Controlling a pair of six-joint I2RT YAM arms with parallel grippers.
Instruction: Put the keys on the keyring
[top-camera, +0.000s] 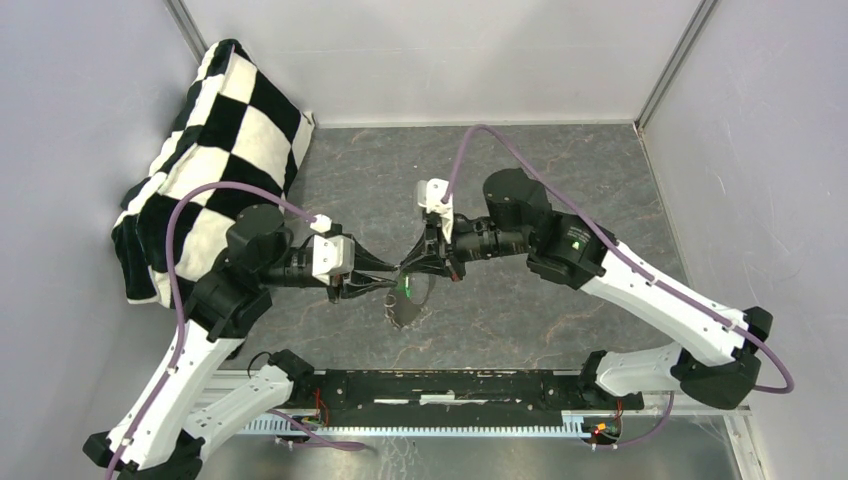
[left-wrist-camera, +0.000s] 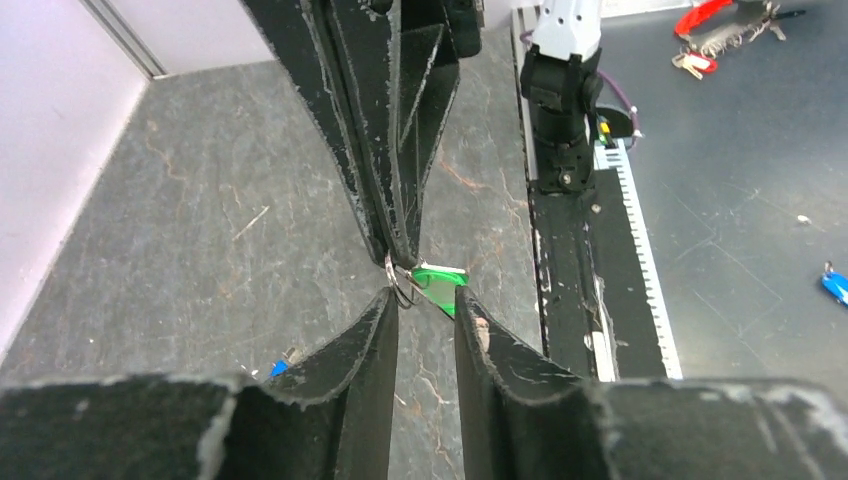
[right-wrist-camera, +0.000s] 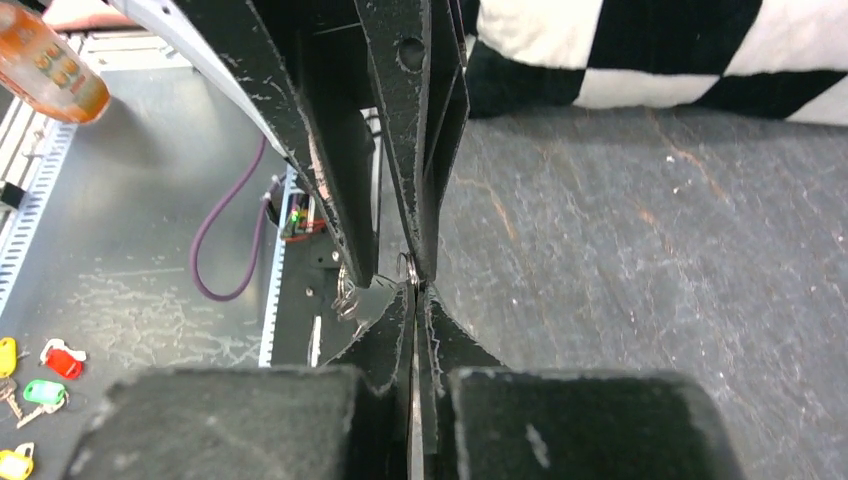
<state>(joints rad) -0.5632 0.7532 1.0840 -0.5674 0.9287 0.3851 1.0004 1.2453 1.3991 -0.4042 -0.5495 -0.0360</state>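
Item: two grippers meeting tip to tip above the grey tabletop (top-camera: 560, 170).

- Top view only: the keyring (top-camera: 405, 316), a beaded grey loop, just below the meeting point; a checkered cloth (top-camera: 230, 130) at far left.
- Left wrist view: the green key (left-wrist-camera: 441, 279), raised, touching the right gripper's tips; a blue piece (left-wrist-camera: 280, 368) on the tabletop, mostly hidden.
- Right wrist view: coloured key tags (right-wrist-camera: 45, 392) off the tabletop, lower left.
- Left gripper (left-wrist-camera: 428, 298): partly open, a narrow gap, nothing pinched; one finger beside a small wire ring (left-wrist-camera: 399, 286).
- Right gripper (right-wrist-camera: 418, 292): closed tight, with that ring at its tips; whether it is clamped cannot be told.
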